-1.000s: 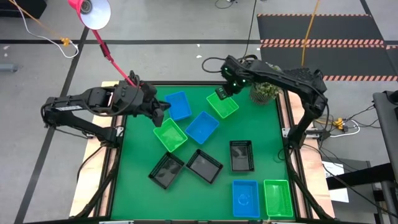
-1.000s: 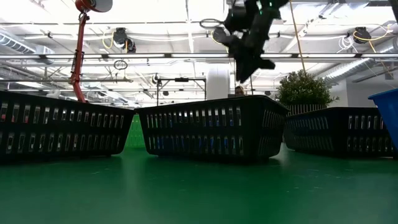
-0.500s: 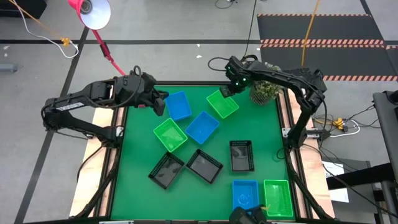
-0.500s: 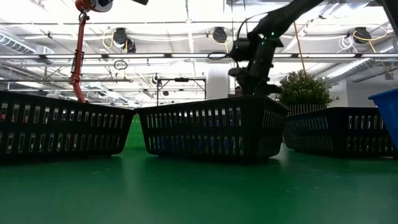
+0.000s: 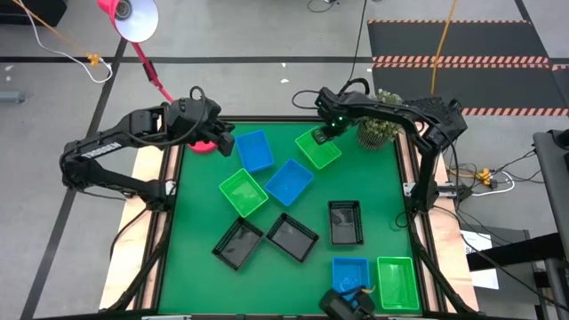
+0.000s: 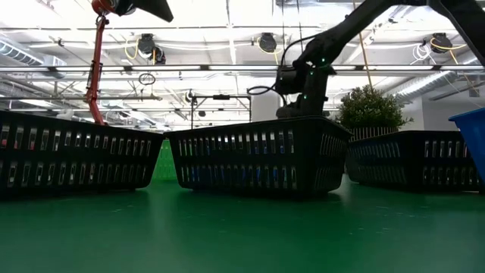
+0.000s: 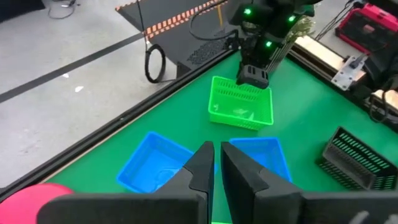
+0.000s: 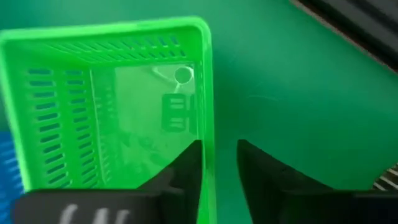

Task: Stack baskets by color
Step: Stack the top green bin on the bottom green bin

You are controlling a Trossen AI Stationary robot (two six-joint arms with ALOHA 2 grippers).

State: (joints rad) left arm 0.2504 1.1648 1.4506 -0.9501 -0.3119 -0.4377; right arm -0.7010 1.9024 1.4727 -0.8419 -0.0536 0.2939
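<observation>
Right gripper (image 8: 217, 163), lowered since earlier, straddles green basket (image 5: 318, 149) wall at 12 o'clock, part-open; left gripper (image 7: 215, 163) narrow

On the green table (image 5: 191, 258) nine baskets lie scattered. The right gripper (image 5: 321, 133) sits at the far green basket (image 5: 319, 150) (its far-right wall); the left gripper (image 5: 223, 142) hovers beside a blue basket (image 5: 255, 150).
</observation>
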